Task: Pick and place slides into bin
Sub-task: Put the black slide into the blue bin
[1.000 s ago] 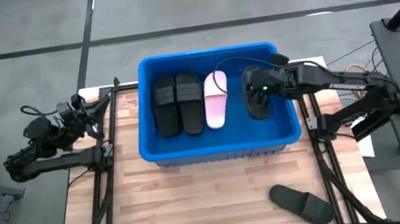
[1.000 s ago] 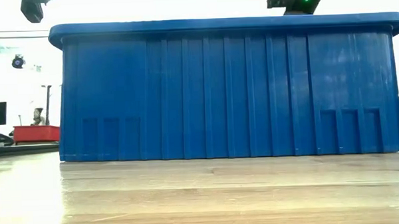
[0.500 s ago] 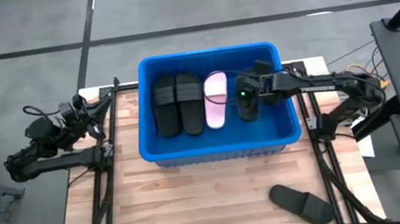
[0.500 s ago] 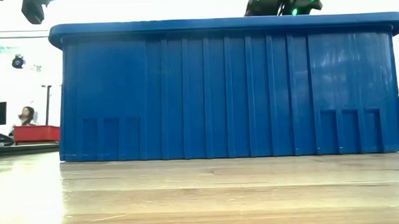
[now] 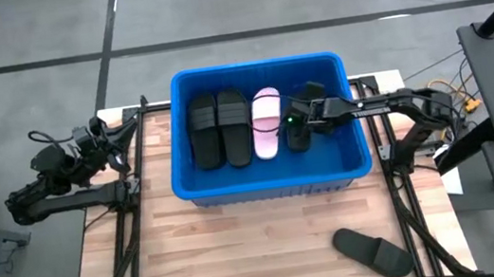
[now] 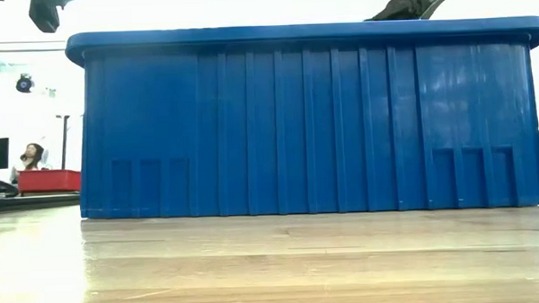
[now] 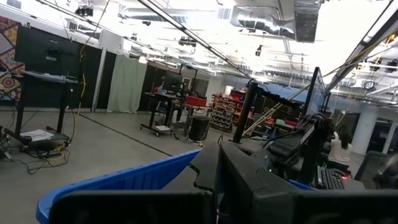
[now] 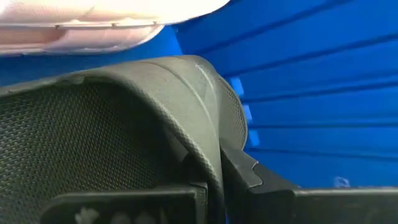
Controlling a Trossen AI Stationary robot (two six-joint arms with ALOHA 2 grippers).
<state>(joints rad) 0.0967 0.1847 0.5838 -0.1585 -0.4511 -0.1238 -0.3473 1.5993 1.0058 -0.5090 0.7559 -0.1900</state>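
The blue bin stands mid-table and fills the low view. On its floor lie two black slides side by side and a pink slide. My right gripper reaches down inside the bin, shut on another black slide right beside the pink one. One more black slide lies on the table near the front right corner. My left gripper waits shut at the table's left edge, outside the bin. My right gripper pinches the black slide's strap at its edge between its two fingers. The fingers slant down from the table's right side. The slide sits low inside the bin beside the pink slide. Whether its sole touches the floor, I cannot tell.
The bin's tall ribbed walls surround the right gripper on all sides. Bare wooden table stretches in front of the bin. A person sits far off in the room behind.
My right gripper has gone down into the bin and toward the table's left, carrying the black slide from the bin's right part to a place beside the pink slide. In the low view it has sunk below the rim. It has stayed shut.
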